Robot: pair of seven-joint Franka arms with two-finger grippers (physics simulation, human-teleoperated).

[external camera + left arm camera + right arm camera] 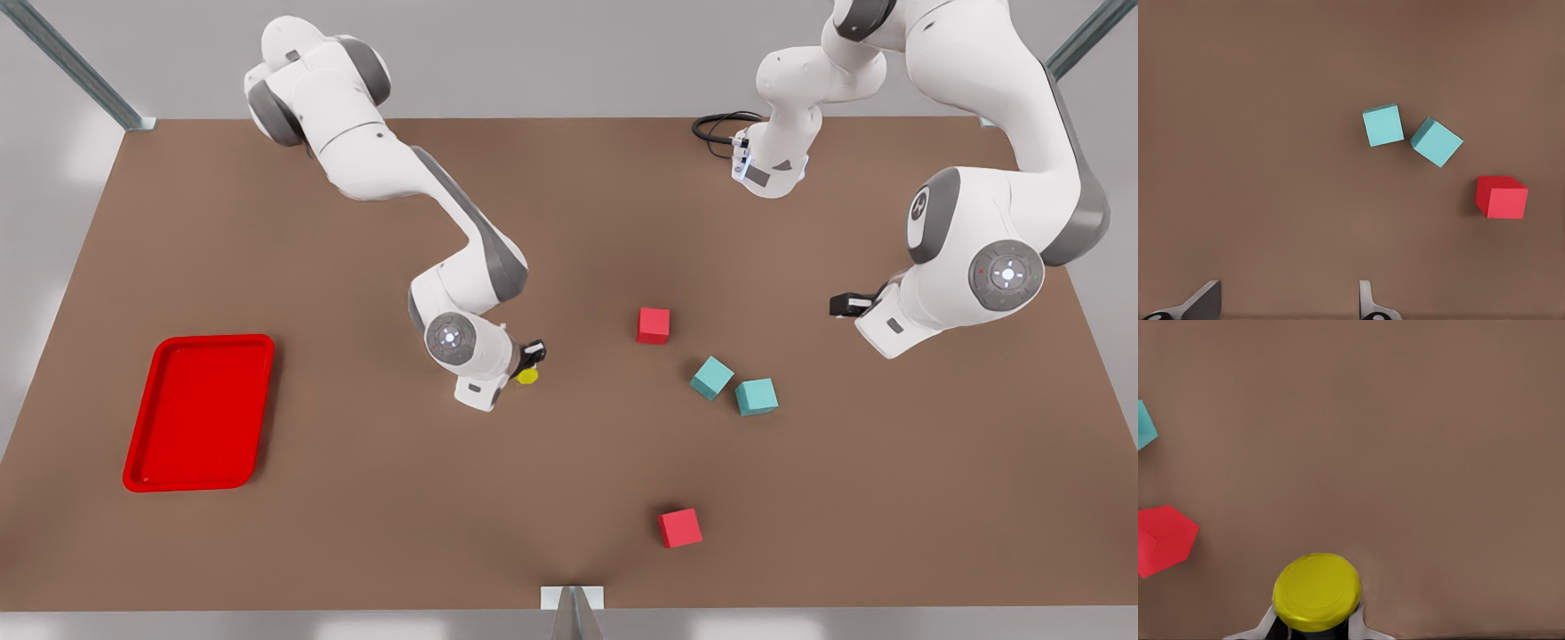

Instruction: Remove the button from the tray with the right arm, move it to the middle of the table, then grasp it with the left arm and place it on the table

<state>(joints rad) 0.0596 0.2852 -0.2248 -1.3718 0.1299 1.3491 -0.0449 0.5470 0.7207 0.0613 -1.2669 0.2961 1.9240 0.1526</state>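
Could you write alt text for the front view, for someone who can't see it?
Near the middle of a brown table, the right end effector holds a yellow-capped button. The left end effector waits open at the front view's right, and a red tray lies at its left.

Bare table (569, 231) lies open between my hands; a red cube (653, 325) and two teal cubes (734, 388) stand in that gap.
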